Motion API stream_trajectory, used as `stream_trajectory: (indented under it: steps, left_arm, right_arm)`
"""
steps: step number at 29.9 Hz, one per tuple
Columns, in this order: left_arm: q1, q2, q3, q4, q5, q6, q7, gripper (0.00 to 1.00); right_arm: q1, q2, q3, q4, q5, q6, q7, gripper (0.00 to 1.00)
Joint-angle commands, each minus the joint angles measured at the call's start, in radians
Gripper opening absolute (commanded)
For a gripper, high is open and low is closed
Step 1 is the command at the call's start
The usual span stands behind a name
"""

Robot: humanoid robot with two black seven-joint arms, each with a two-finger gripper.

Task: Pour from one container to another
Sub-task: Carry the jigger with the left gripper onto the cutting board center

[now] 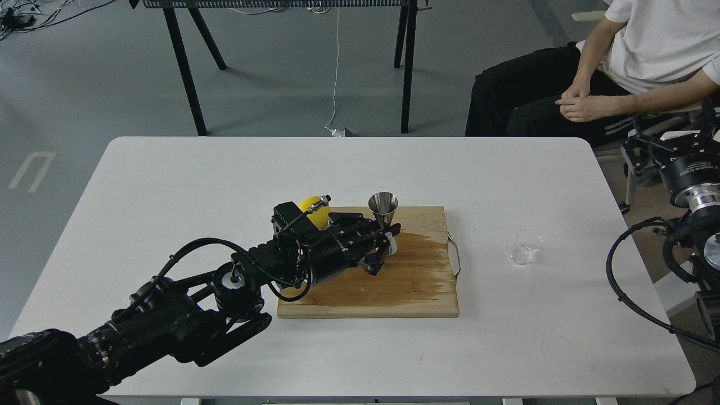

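Note:
The steel jigger (384,218) stands upright over the wooden cutting board (416,287), held at its waist by my left gripper (387,241), which is shut on it. The left arm stretches across the board from the lower left. The clear glass cup (522,247) sits alone on the white table (169,185), to the right of the board. My right gripper (669,147) hovers off the table's right edge, far from the cup; its fingers are too dark to tell apart.
A yellow lemon (311,210) lies at the board's back left corner, partly hidden behind my left arm. A seated person (619,62) is beyond the table's far right corner. A black-legged table (191,67) stands further back.

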Motion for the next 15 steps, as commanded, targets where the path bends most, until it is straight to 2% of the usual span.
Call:
stream_trajectory:
  steps: [1,6,15]
  left_arm:
    - [-0.003,-0.045,0.004,0.068,0.000,0.000,0.005,0.07]
    - [-0.003,-0.056,0.004,0.100,0.000,-0.034,0.051,0.07]
    - [-0.011,-0.059,0.028,0.140,0.000,-0.063,0.066,0.10]
  right_arm:
    - [-0.001,0.000,0.000,0.000,0.000,0.000,0.000,1.00]
    - [-0.008,0.000,0.001,0.000,0.000,0.000,0.000,1.00]
    - [-0.008,0.000,0.003,0.000,0.000,0.000,0.000,1.00]
